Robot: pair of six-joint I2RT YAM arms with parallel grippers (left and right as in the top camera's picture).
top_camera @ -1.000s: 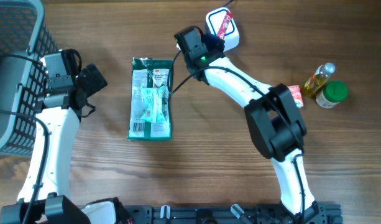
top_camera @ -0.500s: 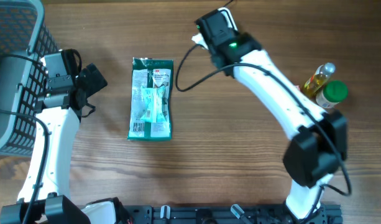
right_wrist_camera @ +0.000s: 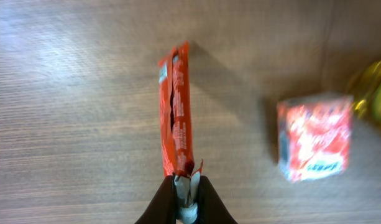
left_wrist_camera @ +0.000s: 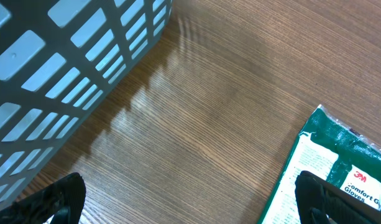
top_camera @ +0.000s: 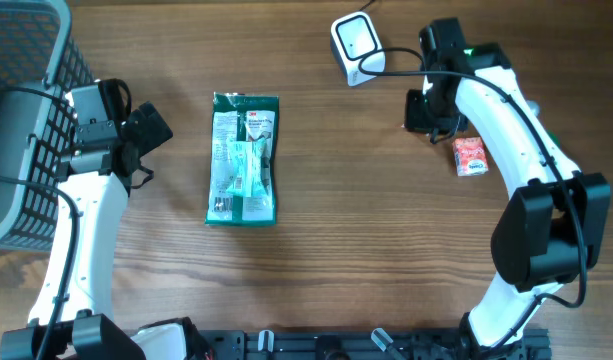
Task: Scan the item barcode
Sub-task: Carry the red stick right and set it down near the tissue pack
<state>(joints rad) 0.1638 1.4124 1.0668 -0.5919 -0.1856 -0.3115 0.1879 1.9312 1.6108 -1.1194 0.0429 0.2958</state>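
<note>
- Right fingers [right_wrist_camera: 160, 206]: pinched almost fully together on the crimped end seal of the red packet [right_wrist_camera: 176, 112]. The packet points away from the wrist camera, edge-on. In the overhead view the arm hides it.
- Left fingers [left_wrist_camera: 56, 200]: spread as wide as they go and holding nothing. They hover over the bench [top_camera: 336, 250] between the basket [top_camera: 26, 90] and the green packet [top_camera: 243, 157].
- Position of the item: I place the red packet to the right of the white scanner [top_camera: 356, 45], well clear of its window. It is near the small red box [top_camera: 470, 156] but not touching it. Its shadow on the wood suggests to me that it is carried above the bench rather than resting on it.
- Handling, as I judge it: the packet is a thin, light, limp sachet. Its smooth film could slip or twist in so narrow a pinch, and the free end may swing when the wrist turns. The end seal or a corner is the place to hold it, since that leaves both flat faces uncovered.
- Writing on the item: none is readable, because only the edge shows. I cannot tell which face carries the barcode.
- Other writing: the green packet reads "3M Comfort Gloves" in the left wrist view. The print on the red box is too blurred to read.
</note>
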